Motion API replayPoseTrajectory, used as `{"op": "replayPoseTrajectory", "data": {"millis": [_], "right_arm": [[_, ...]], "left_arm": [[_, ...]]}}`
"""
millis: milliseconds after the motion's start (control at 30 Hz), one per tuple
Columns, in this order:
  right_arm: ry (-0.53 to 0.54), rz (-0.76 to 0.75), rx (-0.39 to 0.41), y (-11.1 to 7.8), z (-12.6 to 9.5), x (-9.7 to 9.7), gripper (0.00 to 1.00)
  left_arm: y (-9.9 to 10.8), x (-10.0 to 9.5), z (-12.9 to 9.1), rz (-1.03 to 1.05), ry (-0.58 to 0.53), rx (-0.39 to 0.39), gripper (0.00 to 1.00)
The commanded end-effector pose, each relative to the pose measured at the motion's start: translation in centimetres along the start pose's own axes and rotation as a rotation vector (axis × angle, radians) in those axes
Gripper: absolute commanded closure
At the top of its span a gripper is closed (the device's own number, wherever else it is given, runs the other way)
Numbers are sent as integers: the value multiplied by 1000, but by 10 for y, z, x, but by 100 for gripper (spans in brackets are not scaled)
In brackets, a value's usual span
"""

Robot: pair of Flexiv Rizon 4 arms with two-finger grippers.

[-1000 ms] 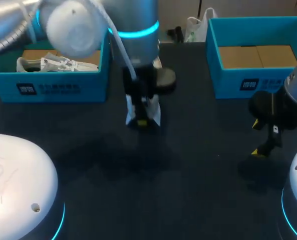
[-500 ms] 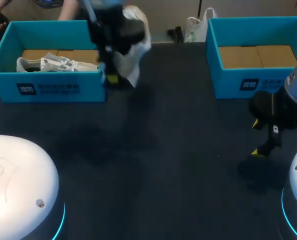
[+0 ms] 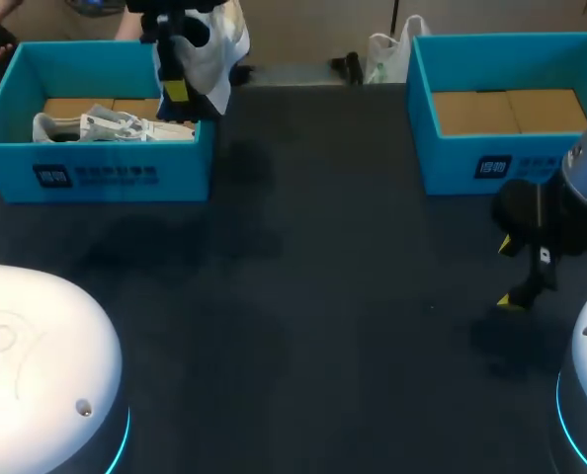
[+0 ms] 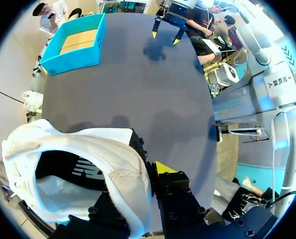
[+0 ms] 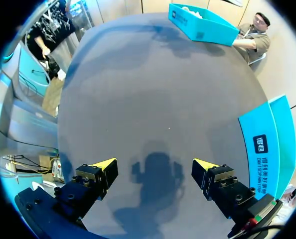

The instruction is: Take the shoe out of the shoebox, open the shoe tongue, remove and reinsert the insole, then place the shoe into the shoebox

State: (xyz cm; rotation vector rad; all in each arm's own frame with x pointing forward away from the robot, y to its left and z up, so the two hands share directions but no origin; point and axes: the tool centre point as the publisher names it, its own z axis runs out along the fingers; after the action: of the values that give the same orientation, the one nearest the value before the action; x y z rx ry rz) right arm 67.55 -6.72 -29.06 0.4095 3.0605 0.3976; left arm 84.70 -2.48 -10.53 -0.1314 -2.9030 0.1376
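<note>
The table [image 3: 303, 296] stretches wide between left shoebox [image 3: 106, 176] and right shoebox [image 3: 491, 166].

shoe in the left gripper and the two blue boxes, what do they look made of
shoe: likely white woven fabric or mesh, matte, with a soft folding collar and dark lining.
left shoebox and right shoebox: probably cardboard, with matte blue walls and bare brown panels on the floor inside.

Left tool [image 3: 178, 89], high and far back, grips the shoe [image 3: 221, 44]; right tool [image 3: 511, 273] hangs low, spread wide.
</note>
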Motion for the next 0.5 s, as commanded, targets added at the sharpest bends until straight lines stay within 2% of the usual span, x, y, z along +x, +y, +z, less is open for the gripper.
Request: {"op": "replayPoseTrajectory", "data": {"millis": [33,100,133,433,500], "right_arm": [[-2,0,3,1,1,1,0],[-2,0,3,1,1,1,0],[-2,0,3,1,1,1,0],[-2,0,3,1,1,1,0],[-2,0,3,1,1,1,0]], "left_arm": [[-1,1,-2,1,-2,-3,100],[-1,1,-2,1,-2,-3,100],[6,-1,-2,9,16,6,100],[97,-67,-49,-37,32,57,100],[114,-81,-55,-47,12,36,100]]}}
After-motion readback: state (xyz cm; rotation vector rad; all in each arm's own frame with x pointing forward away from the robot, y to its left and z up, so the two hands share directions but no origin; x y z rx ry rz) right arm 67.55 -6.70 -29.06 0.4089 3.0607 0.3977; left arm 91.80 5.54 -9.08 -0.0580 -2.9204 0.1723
